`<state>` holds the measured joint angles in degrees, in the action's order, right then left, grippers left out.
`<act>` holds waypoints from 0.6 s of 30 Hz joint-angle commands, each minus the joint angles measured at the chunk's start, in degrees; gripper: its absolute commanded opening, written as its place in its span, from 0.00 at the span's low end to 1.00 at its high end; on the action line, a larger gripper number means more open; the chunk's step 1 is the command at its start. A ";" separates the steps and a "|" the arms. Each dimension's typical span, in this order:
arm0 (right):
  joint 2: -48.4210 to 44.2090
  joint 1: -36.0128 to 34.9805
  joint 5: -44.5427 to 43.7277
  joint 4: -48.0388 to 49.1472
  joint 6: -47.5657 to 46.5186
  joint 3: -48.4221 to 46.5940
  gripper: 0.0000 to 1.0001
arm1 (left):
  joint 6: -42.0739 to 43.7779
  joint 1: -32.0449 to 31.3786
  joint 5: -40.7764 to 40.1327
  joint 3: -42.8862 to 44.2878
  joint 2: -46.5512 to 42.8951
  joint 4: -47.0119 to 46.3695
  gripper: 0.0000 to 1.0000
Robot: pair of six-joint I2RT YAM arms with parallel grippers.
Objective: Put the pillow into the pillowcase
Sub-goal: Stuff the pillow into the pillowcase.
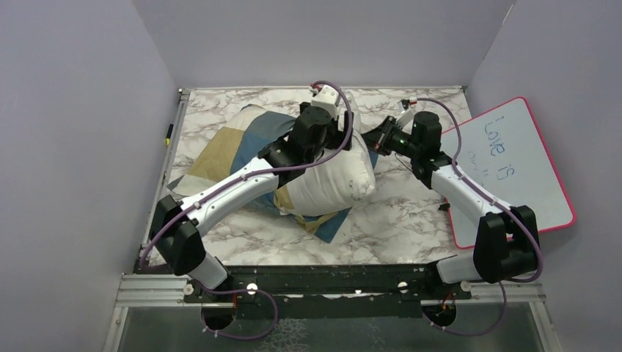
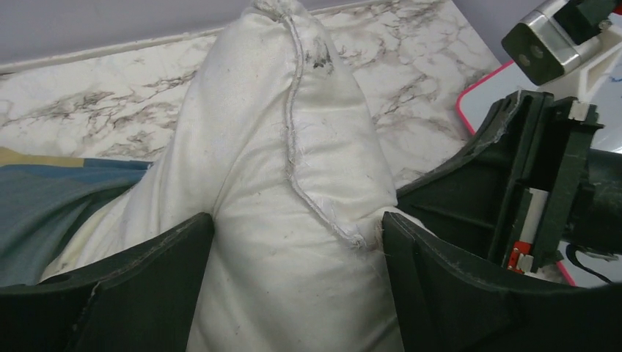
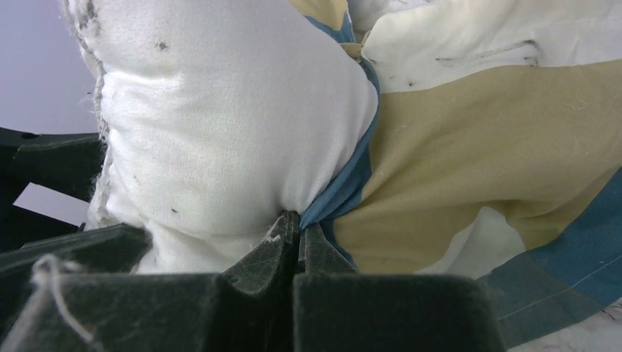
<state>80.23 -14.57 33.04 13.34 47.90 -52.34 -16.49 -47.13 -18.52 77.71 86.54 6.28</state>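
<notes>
The plump off-white pillow (image 1: 334, 180) lies mid-table, partly inside the blue, tan and cream pillowcase (image 1: 235, 143), which spreads flat to its left. My left gripper (image 1: 343, 141) is over the pillow's far end. In the left wrist view it (image 2: 297, 224) stands open, with a seamed corner of the pillow (image 2: 293, 183) rising between its dark fingers (image 2: 147, 271). My right gripper (image 1: 375, 139) comes in from the right. In the right wrist view it (image 3: 297, 220) is shut on the pillowcase's blue hem (image 3: 345, 191), pressed against the pillow (image 3: 220, 110).
A pink-rimmed whiteboard (image 1: 513, 169) with blue writing lies at the right, partly off the marble tabletop (image 1: 396, 220). A small yellow pen (image 1: 169, 133) sits at the left edge. Lilac walls close in on the left, back and right.
</notes>
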 commanded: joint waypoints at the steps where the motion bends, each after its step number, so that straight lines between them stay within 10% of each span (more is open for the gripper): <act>1: -2.78 -0.02 -0.07 7.51 -1.94 0.49 0.00 | 1.77 0.23 -6.71 2.30 6.07 6.48 0.84; 7: 3.36 0.76 -6.03 13.41 -7.32 -4.16 0.00 | -2.97 2.01 -9.01 -5.27 17.50 0.25 0.05; 18: -4.26 8.36 4.26 15.58 -5.46 -10.87 0.00 | -7.39 2.88 -9.93 -10.29 33.66 -1.87 0.00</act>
<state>91.74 -7.60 32.16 10.07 41.47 -58.00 -24.51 -47.11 -26.44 74.89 110.37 -15.73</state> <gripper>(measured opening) 0.008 0.061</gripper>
